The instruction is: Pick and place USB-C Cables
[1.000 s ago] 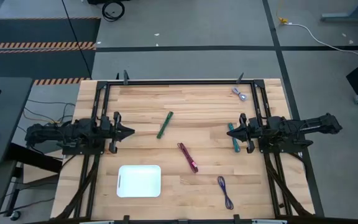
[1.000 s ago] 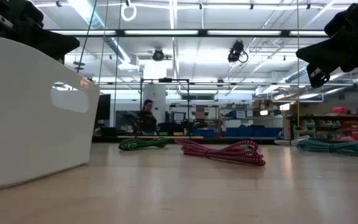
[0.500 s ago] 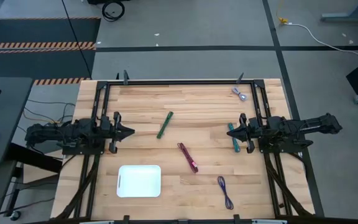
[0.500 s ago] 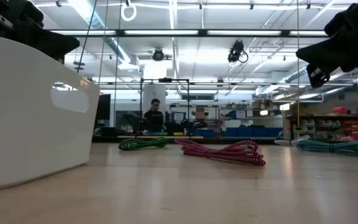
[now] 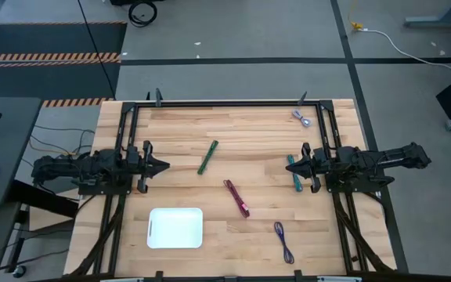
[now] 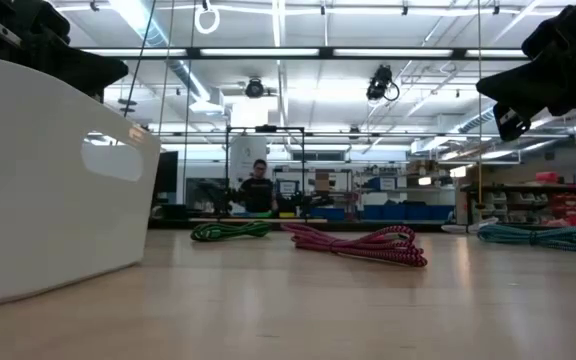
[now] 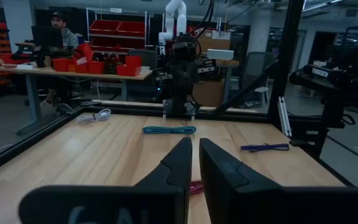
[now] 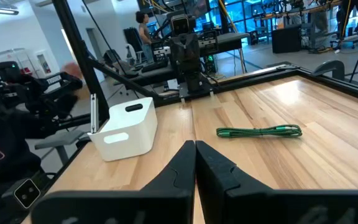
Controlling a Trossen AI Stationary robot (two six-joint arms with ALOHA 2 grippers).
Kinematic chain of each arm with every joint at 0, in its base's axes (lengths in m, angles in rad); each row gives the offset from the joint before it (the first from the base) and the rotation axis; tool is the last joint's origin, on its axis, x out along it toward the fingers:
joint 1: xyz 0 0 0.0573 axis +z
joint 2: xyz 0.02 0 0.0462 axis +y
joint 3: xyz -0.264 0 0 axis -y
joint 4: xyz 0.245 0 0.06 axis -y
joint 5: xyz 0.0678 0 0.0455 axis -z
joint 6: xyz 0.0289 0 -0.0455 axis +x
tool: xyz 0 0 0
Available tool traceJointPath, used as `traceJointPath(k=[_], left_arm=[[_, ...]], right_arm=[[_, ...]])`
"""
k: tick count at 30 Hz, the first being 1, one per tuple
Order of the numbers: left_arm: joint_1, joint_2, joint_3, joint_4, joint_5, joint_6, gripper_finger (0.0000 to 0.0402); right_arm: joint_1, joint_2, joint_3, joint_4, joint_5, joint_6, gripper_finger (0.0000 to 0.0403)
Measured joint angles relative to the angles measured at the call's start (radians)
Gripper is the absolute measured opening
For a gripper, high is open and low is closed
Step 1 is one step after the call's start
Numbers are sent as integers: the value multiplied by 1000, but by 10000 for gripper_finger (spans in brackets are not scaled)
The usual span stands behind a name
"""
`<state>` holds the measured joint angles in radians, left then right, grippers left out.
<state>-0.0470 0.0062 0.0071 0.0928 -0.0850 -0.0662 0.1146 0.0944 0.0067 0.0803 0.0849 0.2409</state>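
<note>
Both arms are waiting, no cable is picked yet.

The left gripper [image 5: 163, 166] and right gripper [image 5: 291, 164] are hanging clenched and empty. The teal cable [image 5: 294, 172] is lying just beside the right gripper, the white tray [image 5: 175, 228] at near left. The pincer should be releasing wide, then descending across the bundle's middle.

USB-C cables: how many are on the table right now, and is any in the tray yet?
5, all on the table, none in the white tray: green cable, dark red cable, teal cable under the right gripper, purple cable, silver-grey cable at the far right corner.
</note>
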Motion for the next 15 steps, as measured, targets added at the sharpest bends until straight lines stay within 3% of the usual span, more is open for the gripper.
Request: traceJointPath(k=[15], left_arm=[[0, 0, 0, 0, 0, 0, 39]], right_arm=[[0, 0, 0, 20, 10, -36, 18]])
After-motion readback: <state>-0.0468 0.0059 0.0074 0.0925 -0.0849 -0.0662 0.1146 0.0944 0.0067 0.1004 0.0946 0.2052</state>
